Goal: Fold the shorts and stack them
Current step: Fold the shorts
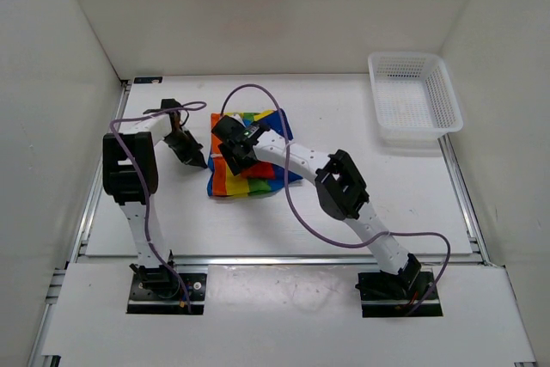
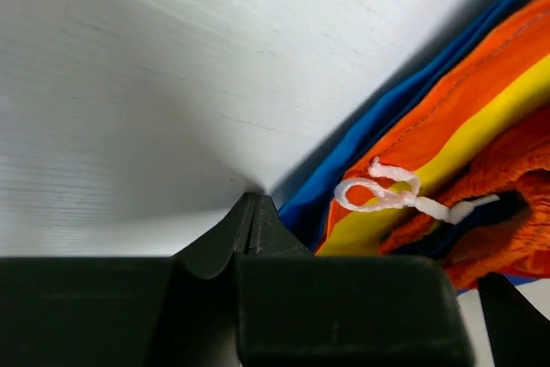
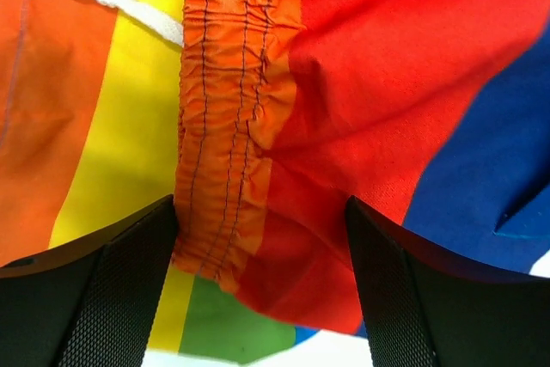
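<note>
The rainbow-striped shorts (image 1: 249,180) lie in a folded bundle at the middle of the table. My right gripper (image 1: 234,157) hovers low over them, open. In the right wrist view its jaws (image 3: 260,212) stand wide apart around a bunched fold of orange waistband (image 3: 225,83) and red cloth (image 3: 369,66). My left gripper (image 1: 196,161) is shut with nothing in it, its tips (image 2: 253,208) on the bare table just beside the shorts' blue edge (image 2: 378,118). A white drawstring (image 2: 387,191) lies looped on the orange and yellow stripes.
A white mesh basket (image 1: 414,100) stands at the far right corner of the table. White walls enclose the table on the left, back and right. A purple cable loops over each arm.
</note>
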